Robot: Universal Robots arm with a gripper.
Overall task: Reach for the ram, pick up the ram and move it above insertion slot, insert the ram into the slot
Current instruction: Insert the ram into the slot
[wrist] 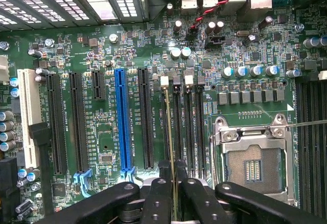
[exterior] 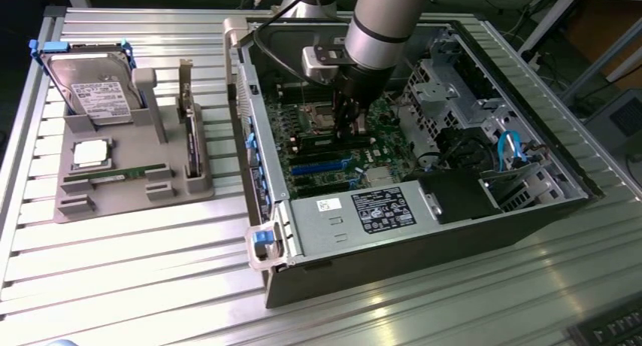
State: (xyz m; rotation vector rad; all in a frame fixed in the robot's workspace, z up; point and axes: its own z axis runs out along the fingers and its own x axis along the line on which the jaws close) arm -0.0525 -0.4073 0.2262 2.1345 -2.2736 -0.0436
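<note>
**Memory stick poised over its socket**

The ram [wrist: 167,132], seen edge-on as a thin pale line, hangs pinched between the closed fingers of the tool [wrist: 173,188], directly over the slot [wrist: 168,127], the outermost of four parallel black sockets just ahead of the tool. In the exterior view the tool [exterior: 348,128] stands inside the open computer case [exterior: 522,203], low over the motherboard [wrist: 102,55]. Judged from this, insertion is in hand; seating calls for square alignment and a straight, even press.

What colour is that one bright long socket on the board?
Blue: the expansion socket, clearest in the wrist view.
</note>
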